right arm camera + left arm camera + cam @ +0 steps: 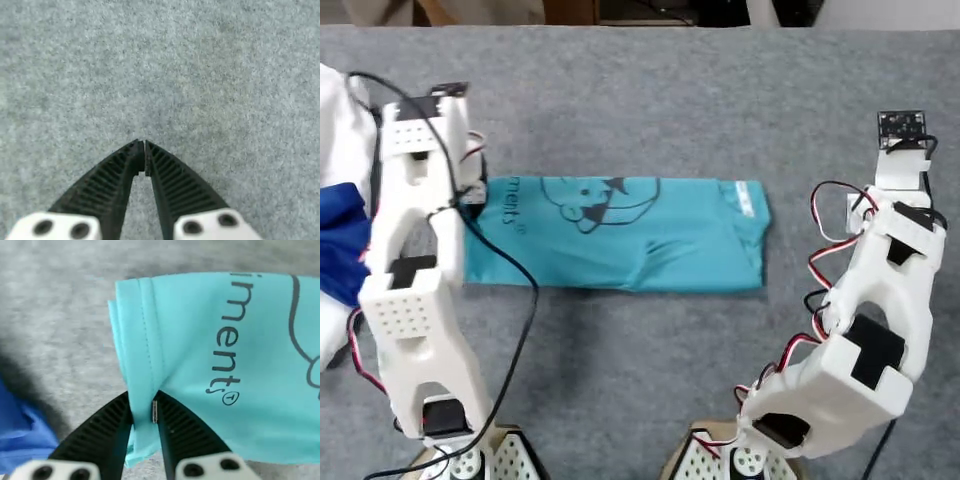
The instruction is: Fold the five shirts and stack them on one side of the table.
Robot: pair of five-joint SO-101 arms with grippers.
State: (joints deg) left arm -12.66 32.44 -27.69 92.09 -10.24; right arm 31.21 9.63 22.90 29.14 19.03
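Observation:
A turquoise shirt [620,235] with a dark line drawing and lettering lies folded into a long strip across the middle of the grey table. My left gripper [143,407] is shut on the hem of the turquoise shirt [210,355] at its left end; in the high view the left arm [415,250] stands over that end. My right gripper [144,152] is shut on nothing above bare grey cloth, and the right arm [880,290] stands to the right of the shirt, apart from it.
A blue shirt [340,240] and a white shirt [338,120] lie heaped at the table's left edge; the blue shirt [20,435] also lies beside my left gripper. The grey table cover [670,100] is bare behind and in front of the turquoise shirt.

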